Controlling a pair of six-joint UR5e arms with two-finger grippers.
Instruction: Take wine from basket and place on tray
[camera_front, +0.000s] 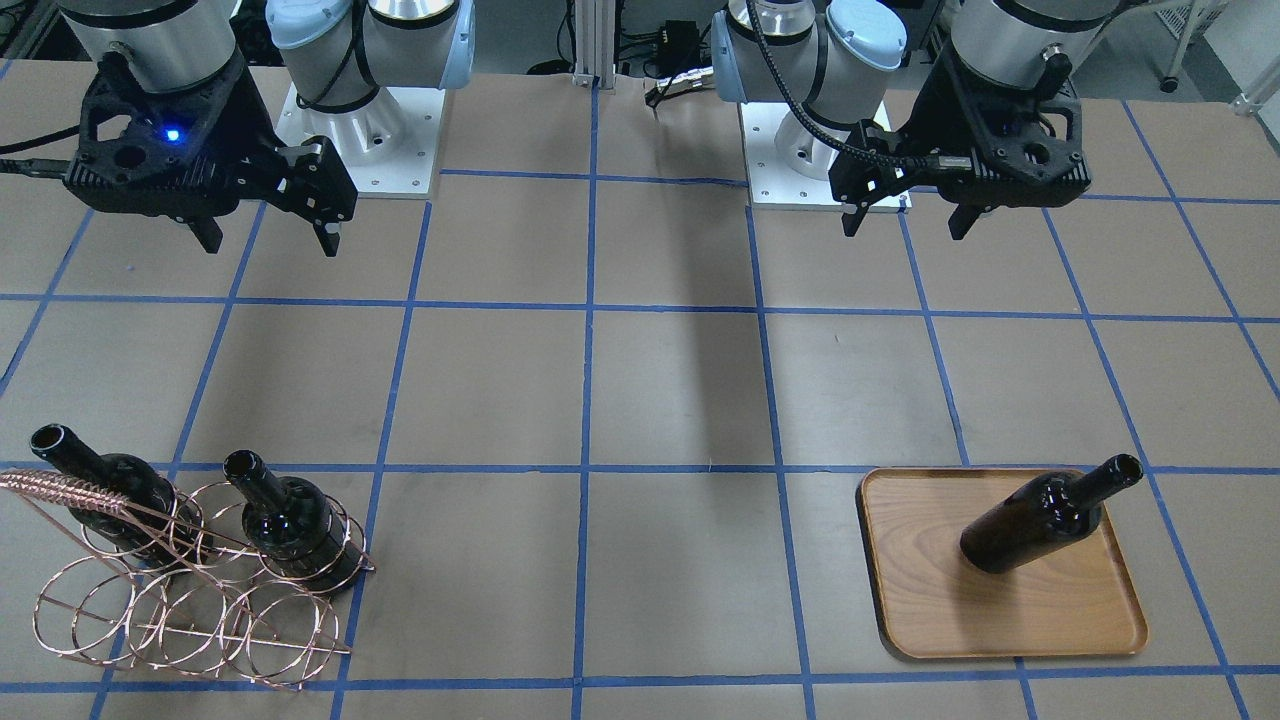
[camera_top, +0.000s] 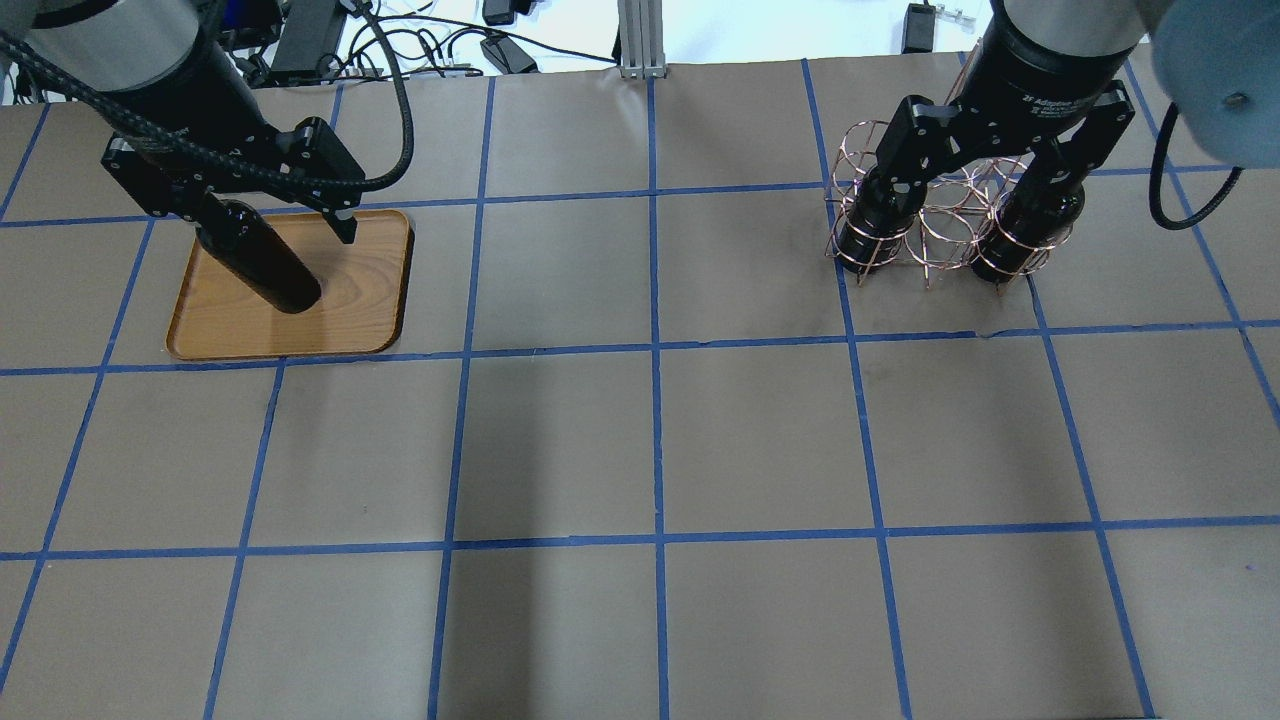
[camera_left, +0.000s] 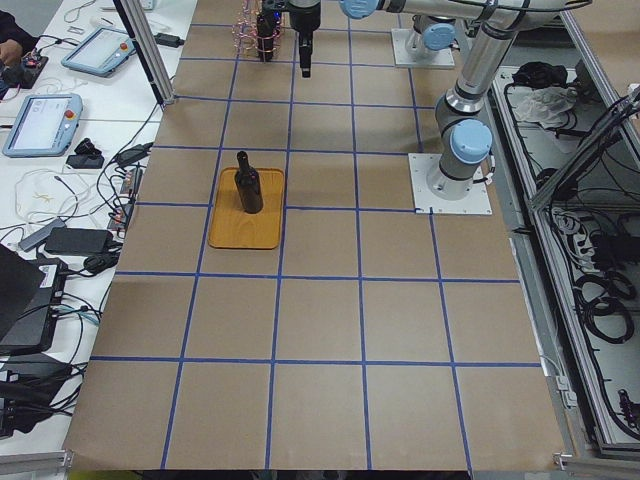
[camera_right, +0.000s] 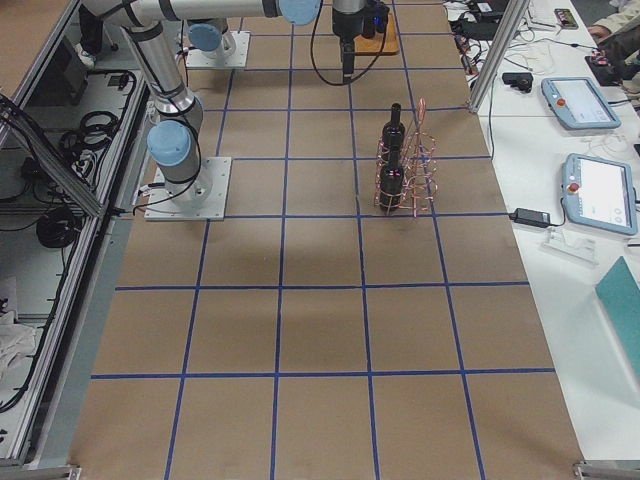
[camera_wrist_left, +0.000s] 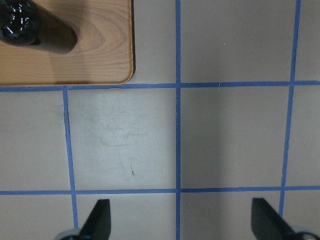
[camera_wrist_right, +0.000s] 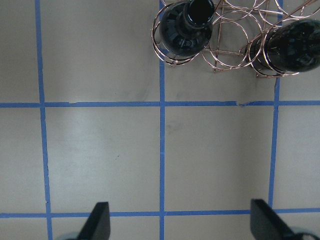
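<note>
Standing upright on the tray (camera_front: 940, 600), at the near edge of the front-facing view, is the wine (camera_front: 1040, 525), its base on the wood inside the low rim. Level with it on the robot's right sits the basket (camera_front: 180, 620), with two other bottles (camera_front: 290, 525) upright in rings of the row on the robot's side, one ring between them.

Farther back, toward the arm bases, both grippers hang above the table (camera_front: 680, 400). The overhead view lays the left gripper (camera_top: 300, 225) over the wine and the right gripper (camera_top: 965, 175) over the basket, as if each were at a bottle. The front-facing view shows both well apart from the bottles. The left wrist camera agrees: the bottle's body sits in its top corner, while the fingertips (camera_wrist_left: 97, 222) stand over bare paper. The right wrist camera shows the basket along its upper edge, fingertips (camera_wrist_right: 97, 222) likewise over paper.

Both pairs of fingers are spread wide, touching and holding nothing.
</note>
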